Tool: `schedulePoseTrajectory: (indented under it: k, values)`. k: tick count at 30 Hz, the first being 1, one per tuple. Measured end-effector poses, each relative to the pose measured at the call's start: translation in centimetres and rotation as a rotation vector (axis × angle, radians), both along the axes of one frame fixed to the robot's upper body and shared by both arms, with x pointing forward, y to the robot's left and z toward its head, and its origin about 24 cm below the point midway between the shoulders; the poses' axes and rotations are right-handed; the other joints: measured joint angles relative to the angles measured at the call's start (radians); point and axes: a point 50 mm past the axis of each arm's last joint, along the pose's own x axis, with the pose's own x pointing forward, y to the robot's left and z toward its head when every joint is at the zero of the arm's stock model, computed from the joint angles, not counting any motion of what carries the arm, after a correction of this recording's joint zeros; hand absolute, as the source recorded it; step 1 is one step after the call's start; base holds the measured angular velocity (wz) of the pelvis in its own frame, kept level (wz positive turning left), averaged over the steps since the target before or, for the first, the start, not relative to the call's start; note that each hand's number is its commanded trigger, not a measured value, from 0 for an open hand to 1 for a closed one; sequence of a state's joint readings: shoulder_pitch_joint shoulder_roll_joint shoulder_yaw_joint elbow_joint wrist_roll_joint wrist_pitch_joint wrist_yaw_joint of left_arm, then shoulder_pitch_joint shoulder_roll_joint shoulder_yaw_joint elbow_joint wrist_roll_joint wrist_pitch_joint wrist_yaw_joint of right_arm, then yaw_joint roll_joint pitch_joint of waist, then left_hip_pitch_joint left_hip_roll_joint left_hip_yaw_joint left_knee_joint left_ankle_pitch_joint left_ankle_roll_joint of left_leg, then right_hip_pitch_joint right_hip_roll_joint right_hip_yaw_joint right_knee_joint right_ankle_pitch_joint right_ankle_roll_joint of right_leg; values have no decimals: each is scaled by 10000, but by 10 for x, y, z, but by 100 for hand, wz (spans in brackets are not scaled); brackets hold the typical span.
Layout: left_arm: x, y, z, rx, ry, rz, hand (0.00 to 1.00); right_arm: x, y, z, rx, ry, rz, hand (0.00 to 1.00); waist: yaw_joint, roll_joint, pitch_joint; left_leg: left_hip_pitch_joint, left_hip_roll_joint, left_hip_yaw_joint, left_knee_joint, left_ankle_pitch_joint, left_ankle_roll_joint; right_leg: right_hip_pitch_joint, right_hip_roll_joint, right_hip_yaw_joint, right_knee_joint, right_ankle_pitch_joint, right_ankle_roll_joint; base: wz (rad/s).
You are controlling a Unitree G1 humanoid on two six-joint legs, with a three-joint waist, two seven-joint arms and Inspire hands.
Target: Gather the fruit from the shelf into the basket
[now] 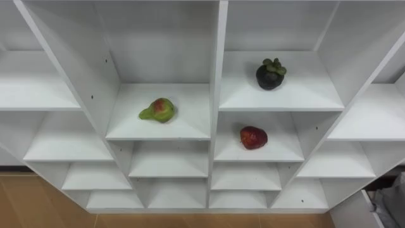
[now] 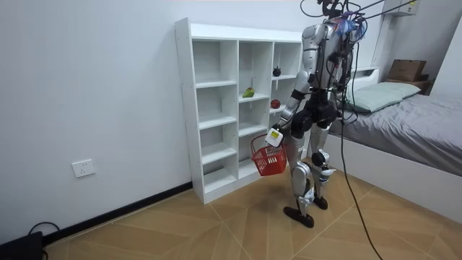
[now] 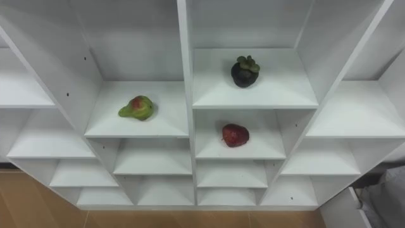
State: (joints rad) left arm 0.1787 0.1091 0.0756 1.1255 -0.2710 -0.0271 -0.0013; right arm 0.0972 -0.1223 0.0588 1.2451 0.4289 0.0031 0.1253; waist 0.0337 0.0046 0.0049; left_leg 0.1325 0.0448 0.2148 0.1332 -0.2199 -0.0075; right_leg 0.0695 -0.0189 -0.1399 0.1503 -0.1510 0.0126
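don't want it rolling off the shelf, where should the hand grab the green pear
Grip the pear round its fat end, probably coming in from the open front and over the top: it lies on its side, neck pointing left.

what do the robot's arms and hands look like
In the room view the left arm is slim and segmented: silver-grey shells with dark joints. The left hand has a small white tag at its back. Dark straps run up from the shoulders. Finer detail is too small to tell.
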Motion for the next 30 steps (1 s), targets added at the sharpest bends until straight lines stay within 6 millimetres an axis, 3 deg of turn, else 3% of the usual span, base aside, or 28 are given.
schedulePoseTrajectory:
  k: [25, 30]
  values:
    - [-1, 0, 0, -56, -58, -25, 100, 0, -2, 0, -127, -19, -122, 0, -15, -3, -3, -8, 1, -1, -1, 0, 0, -2, 1, -6, 0, 0, 0, 0]
    - [0, 0, 0, -66, -93, -33, 100, 6, -6, 2, -441, -274, -445, 0, -14, 64, -47, 6, 1, 15, 2, -1, 0, -84, 5, 3, 2, 0, 0, 0]
